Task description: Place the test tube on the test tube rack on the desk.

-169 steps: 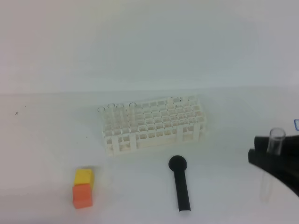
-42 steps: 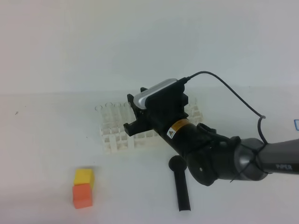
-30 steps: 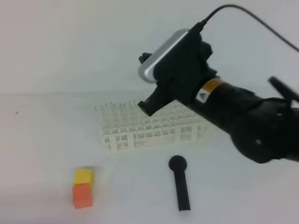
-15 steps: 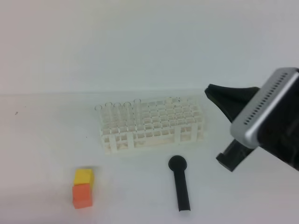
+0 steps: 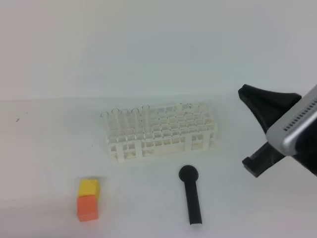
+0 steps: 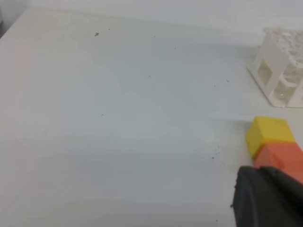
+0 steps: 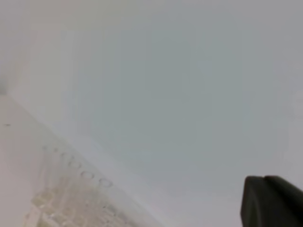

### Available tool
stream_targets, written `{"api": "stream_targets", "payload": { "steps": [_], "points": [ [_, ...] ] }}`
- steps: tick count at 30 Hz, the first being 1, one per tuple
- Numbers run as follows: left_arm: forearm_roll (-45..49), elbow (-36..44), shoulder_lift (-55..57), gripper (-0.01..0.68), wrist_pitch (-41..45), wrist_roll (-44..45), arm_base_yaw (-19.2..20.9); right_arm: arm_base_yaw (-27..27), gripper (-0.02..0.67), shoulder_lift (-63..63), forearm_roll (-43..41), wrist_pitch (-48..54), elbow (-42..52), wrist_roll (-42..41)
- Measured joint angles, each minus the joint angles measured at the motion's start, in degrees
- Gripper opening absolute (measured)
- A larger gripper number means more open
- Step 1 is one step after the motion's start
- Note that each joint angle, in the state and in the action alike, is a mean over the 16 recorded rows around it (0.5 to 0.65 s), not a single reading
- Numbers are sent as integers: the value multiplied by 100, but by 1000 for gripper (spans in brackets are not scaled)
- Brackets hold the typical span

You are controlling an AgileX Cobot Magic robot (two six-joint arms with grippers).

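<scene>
The long, thin, clear glass test tube [image 5: 146,117] stands upright in the white plastic rectangular test tube rack [image 5: 163,133], a two-tier grid of small square holes. It is the rightmost of five clear tubes lined along the rack's far left edge, at about ten o'clock from the rack's middle, and its open rim rises slightly above its neighbours. In the right wrist view the same row shows as faint blurred rings above the rack [image 7: 71,203], too washed out to tell more.

The rack rests on the plain white counter [image 5: 49,148], a little above the middle of the exterior high view. At six o'clock from the rack, apart from it, lies a black round-headed stick [image 5: 190,196] with its round head toward the rack. At about seven o'clock, well apart, a yellow cube [image 5: 89,188] and an orange cube [image 5: 87,208] sit touching each other, the orange one nearer the front edge. The left wrist view shows the same cubes one behind the other near the rack's end [image 6: 284,71], with small dark specks scattered over the counter [image 6: 118,118].

The right claw [image 5: 262,111] hangs at three o'clock from the rack, well clear of it, its dark fingers spread open with nothing between them. The left claw [image 6: 270,198] shows only as a dark tip, closed, just before the orange cube.
</scene>
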Motion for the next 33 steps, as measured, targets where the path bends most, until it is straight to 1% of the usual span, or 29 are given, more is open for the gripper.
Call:
{"api": "stream_targets", "payload": {
  "steps": [4, 7, 10, 12, 16, 21, 24, 28, 33],
  "points": [
    [0, 0, 0, -1, 0, 3, -1, -27, -1, -19, 686, -228, 15, -482],
    [0, 0, 0, -1, 0, 5, -3, -123, -1, -129, 1222, -187, 37, -868],
    [0, 0, 0, -1, 0, 5, -5, -338, -1, -338, 1692, 172, 62, -1133],
    [0, 0, 0, -1, 0, 5, -6, -573, -1, -535, 1962, 565, 80, -1229],
    [0, 0, 0, -1, 0, 5, -9, -1258, -1, -1071, 2336, 1551, 122, -1250],
    [1, 11, 0, -1, -6, 5, -11, -2354, -1, -1997, 2511, 2784, 209, -1010],
    [1, 11, 0, -1, -6, 5, -11, -3028, -1, -2635, 2593, 3306, 303, -854],
    [1, 11, 0, -1, -6, 5, -11, -3774, -1, -3504, 2685, 3593, 489, -772],
    [1, 11, 0, -1, -6, 5, -11, -4321, -1, -4478, 2797, 3531, 751, -739]
  ]
}}
